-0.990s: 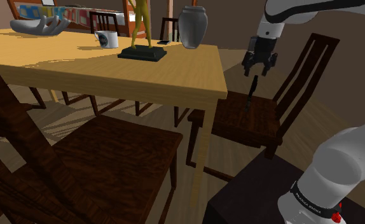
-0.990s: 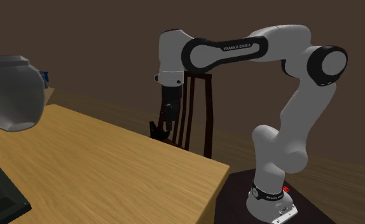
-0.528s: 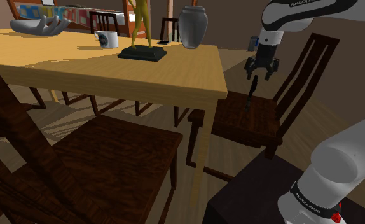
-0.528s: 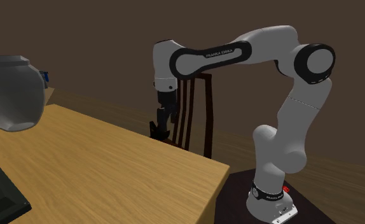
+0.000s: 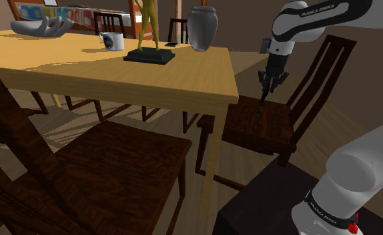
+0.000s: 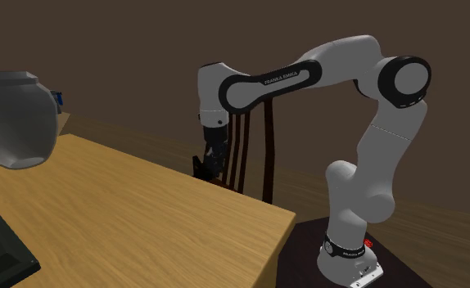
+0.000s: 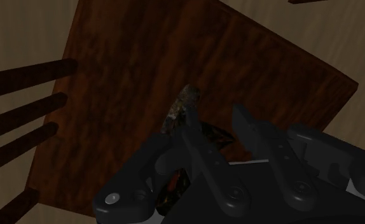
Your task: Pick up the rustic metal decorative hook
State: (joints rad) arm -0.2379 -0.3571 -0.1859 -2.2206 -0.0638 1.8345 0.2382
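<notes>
Beyond the near corner of the wooden table [image 5: 117,73], at the right of the shoulder view, stood a dark wooden chair [image 5: 250,130], and the white arm [image 5: 313,17] had come lower over its seat than a second earlier. The wrist had also turned, so the black gripper [image 5: 269,83], which had shown broad, looked narrow and hung just above the hook [image 5: 261,107]. That thin, rusty-looking piece stood nearly upright at the middle of the seat. In the wrist view the fingers [image 7: 197,137] stood apart, unclenched. The hook's shaft lay just beside one of them, whether touching I could not tell, and a curved part showed between them, so nothing was yet grasped. The approach looked nearly complete, and centring and closing probably remained.
</notes>
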